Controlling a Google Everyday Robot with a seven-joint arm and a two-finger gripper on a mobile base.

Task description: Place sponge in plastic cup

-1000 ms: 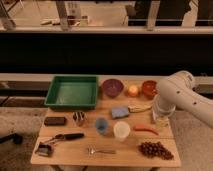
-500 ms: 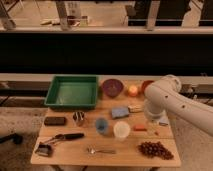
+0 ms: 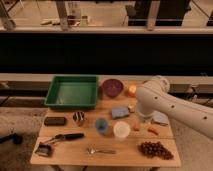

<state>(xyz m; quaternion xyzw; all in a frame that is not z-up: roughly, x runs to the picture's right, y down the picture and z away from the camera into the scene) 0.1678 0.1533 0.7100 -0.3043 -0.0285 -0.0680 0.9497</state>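
Green tray [image 3: 72,93], purple bowl [image 3: 112,86], grapes [image 3: 155,149]

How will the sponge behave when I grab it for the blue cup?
The sponge looks like a soft, thin pad, so it will probably squash and weigh little. It lies flat, so rolling seems unlikely. It looks wider than the plastic cup, so it may need bending. The gripper hovers just beside it.

Matt wooden table [image 3: 129,151], glossy plastic tray [image 3: 71,105], soft sponge [image 3: 120,112], seemingly plastic cup [image 3: 102,125], smooth white arm [image 3: 167,106] hiding tool
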